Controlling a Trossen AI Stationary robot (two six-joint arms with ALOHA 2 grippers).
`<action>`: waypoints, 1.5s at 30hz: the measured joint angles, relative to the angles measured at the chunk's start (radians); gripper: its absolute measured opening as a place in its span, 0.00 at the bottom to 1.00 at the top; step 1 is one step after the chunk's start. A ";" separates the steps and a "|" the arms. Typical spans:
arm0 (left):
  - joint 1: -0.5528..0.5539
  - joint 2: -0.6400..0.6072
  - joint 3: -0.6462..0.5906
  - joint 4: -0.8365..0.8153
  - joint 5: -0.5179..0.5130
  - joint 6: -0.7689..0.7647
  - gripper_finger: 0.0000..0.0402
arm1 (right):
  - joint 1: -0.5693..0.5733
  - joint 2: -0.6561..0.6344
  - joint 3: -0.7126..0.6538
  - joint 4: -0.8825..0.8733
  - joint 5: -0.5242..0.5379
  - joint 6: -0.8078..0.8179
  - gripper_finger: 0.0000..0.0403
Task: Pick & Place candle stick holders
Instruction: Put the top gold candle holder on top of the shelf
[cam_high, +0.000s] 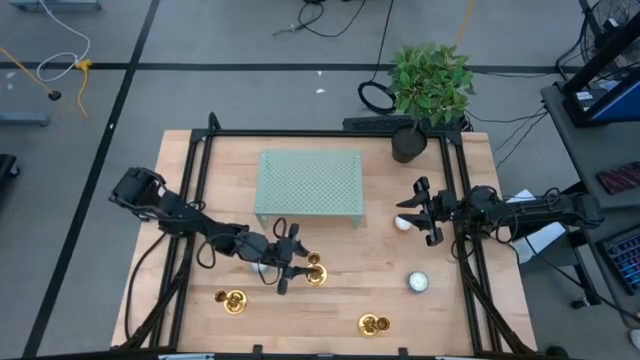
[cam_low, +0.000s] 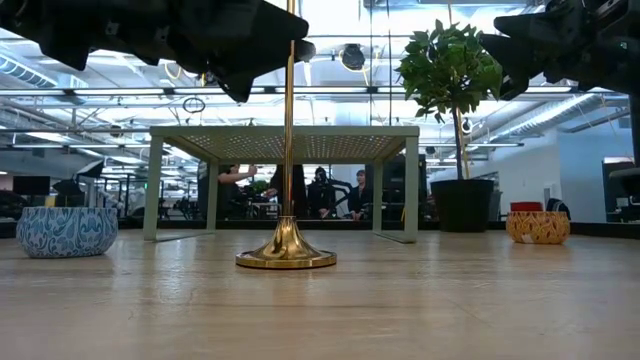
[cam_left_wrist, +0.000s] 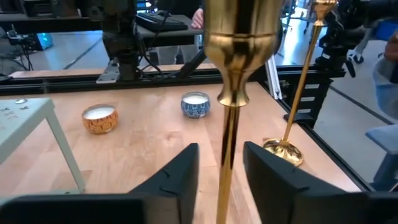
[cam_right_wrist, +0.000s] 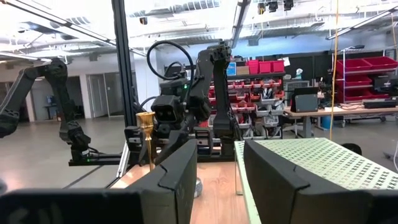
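Three gold candlestick holders stand upright on their round bases on the wooden table. One (cam_high: 315, 270) stands near the middle, one (cam_high: 233, 300) near the front left, and one (cam_high: 373, 323) at the front. My left gripper (cam_high: 299, 262) is open. Its two fingers stand on either side of the middle holder's thin stem (cam_left_wrist: 227, 162), below the cup (cam_left_wrist: 239, 37), with a gap on each side. The low view shows that holder's base (cam_low: 287, 255) flat on the table. My right gripper (cam_high: 425, 212) is open and empty at the table's right side, above the table.
A pale green perforated stand (cam_high: 310, 185) is at the table's far middle. A potted plant (cam_high: 428, 85) is at the far right corner. An orange-patterned tin (cam_left_wrist: 99, 118) and a blue-patterned tin (cam_left_wrist: 195, 104) sit at the right. People show in the room behind.
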 joint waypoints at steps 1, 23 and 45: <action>0.001 0.000 0.000 0.000 0.000 -0.002 0.26 | 0.000 0.000 0.000 0.000 0.000 -0.003 0.32; -0.009 -0.102 -0.002 0.064 -0.049 -0.063 0.05 | 0.000 0.000 0.000 0.000 0.002 -0.006 0.32; 0.242 -0.722 -0.002 -0.435 -0.183 0.032 0.04 | 0.000 0.000 0.000 0.000 0.003 -0.006 0.32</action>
